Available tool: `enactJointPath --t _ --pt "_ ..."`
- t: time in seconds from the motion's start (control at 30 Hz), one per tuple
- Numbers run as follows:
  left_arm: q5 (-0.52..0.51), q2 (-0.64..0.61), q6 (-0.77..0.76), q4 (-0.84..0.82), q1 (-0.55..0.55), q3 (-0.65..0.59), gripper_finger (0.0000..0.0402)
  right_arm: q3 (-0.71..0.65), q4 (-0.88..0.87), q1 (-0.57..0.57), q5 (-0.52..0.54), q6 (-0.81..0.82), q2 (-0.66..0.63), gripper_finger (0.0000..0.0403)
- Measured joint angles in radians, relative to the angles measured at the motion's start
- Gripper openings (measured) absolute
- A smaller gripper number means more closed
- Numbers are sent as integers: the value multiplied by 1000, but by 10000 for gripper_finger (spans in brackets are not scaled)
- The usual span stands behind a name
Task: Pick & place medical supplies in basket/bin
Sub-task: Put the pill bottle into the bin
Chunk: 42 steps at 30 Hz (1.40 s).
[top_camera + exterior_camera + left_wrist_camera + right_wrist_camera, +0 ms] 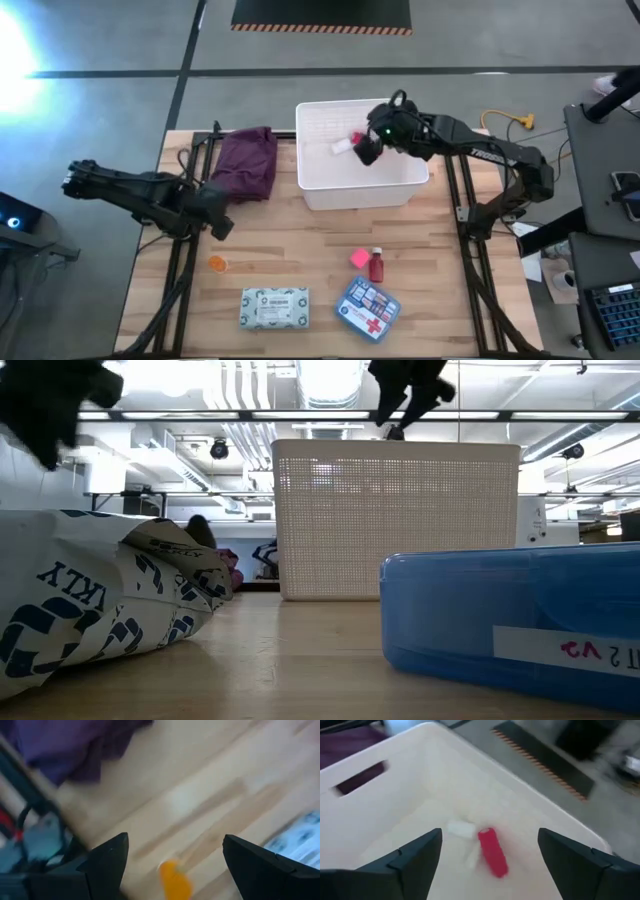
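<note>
The white bin stands at the table's far middle. A red tube and a white item lie on its floor; they also show in the high view. My right gripper is open and empty above the bin's right part. My left gripper is open and empty at the table's left, above an orange cap that also shows in the left wrist view. A red bottle, a pink block, a patterned packet and a blue first-aid box lie near the front edge.
A purple folded cloth lies left of the bin. In the low view the packet and the blue box stand close in front of the bin. Bare wood lies between bin and front items.
</note>
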Motion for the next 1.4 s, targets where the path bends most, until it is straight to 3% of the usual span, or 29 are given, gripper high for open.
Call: enactJointPath --t 0.1,0.2,0.4,0.7,0.83,1.0,1.13,1.4 --pt "179 42 63 -13 0 -44 301 0 8 -5 -164 -24 4 319" --pt "313 106 160 -13 -1 -85 301 0 21 -3 -212 -43 6 311" --pt "243 207 374 13 -62 -99 301 0 28 8 -201 -76 6 300" --pt "136 253 589 123 -303 -73 301 6 25 21 -186 -84 6 310" --pt "174 294 593 124 -376 -99 301 6 25 21 -185 -84 6 309" --pt "155 323 568 194 -393 -131 301 6 25 21 -185 -79 6 307" --pt "141 295 566 282 -393 -211 301 6 25 21 -184 -53 6 310" --pt "153 192 529 299 -393 -329 301 6 17 34 -184 -2 6 306"
